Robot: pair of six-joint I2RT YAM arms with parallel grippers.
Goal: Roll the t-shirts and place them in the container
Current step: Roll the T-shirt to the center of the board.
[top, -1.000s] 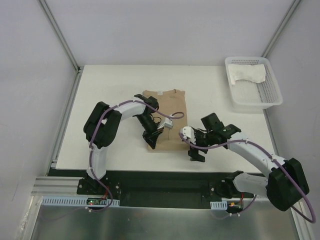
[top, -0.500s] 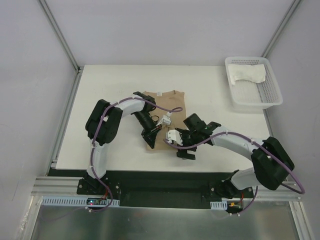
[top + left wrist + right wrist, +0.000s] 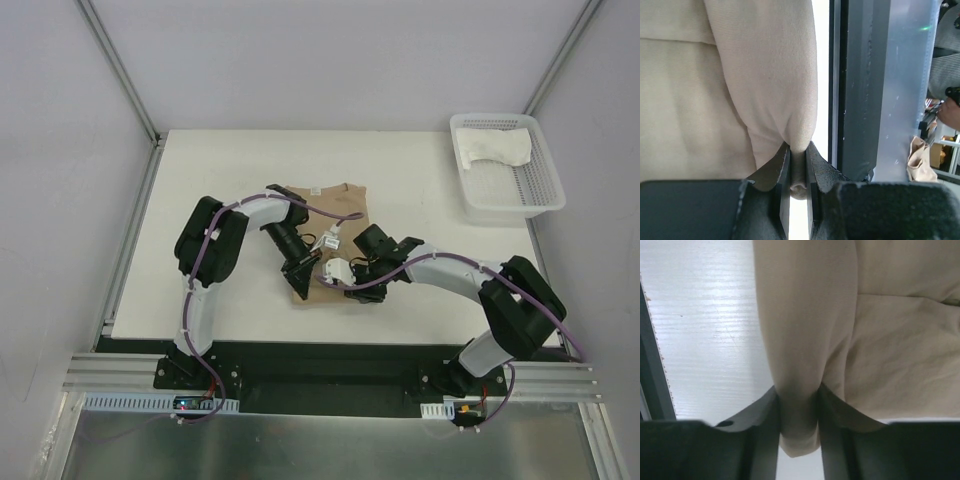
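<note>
Top external view: the tan t-shirt (image 3: 345, 205) lies flat on the table (image 3: 220, 200). Left jaws and right jaws are each clamped on a near hem corner. It's soft, light, floppy cloth, so those corners look like the right hold. The white t-shirt (image 3: 495, 148) sits crumpled in the basket (image 3: 545, 205).
</note>
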